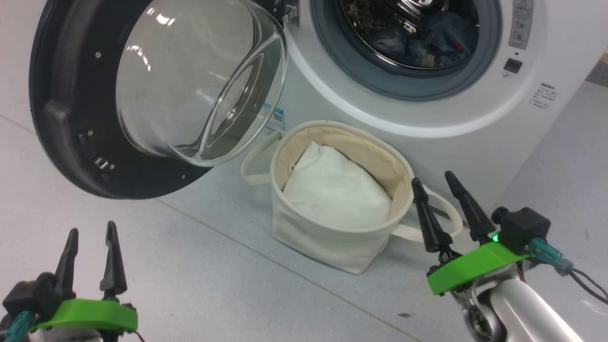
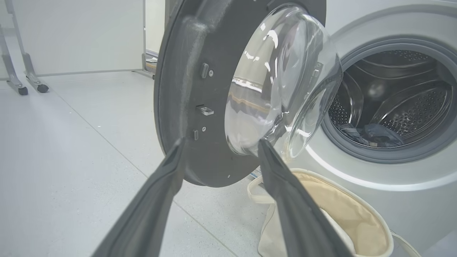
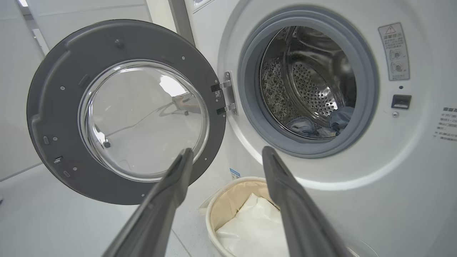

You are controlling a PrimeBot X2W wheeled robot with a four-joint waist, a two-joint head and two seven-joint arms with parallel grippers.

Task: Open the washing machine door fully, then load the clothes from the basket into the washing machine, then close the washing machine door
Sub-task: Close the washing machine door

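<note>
From the head, we see the door (image 1: pixel 61 118) swung wide at the left, its glass bowl bulging toward us. The washer (image 1: pixel 427 114) stands far right, and blue clothes (image 1: pixel 427 38) lie inside it, partly cut off by the top edge. The basket (image 1: pixel 323 237) sits on the floor (image 1: pixel 213 285) just in front of the washer, below the opening, with a white bundle (image 1: pixel 337 190) in it. The left gripper (image 1: pixel 92 228) hangs near left, fingers apart and empty, apart from the door. The right gripper (image 1: pixel 432 177) is spread and empty too, just beside the basket's right rim. The floor is pale grey with a thin seam across it.

From the left wrist, the door's inner face stands between the spread fingers and the washer, hiding the opening's left part. Wheeled frame legs (image 2: pixel 21 82) stand far left by a pale wall. The basket is cut off below.

From the right wrist, a hinge (image 3: pixel 225 96) joins door and washer. The clothes lie at the bottom of the drum (image 3: pixel 307 82), their print too dim to make out. The warning label (image 3: pixel 394 51) is too small to read.
</note>
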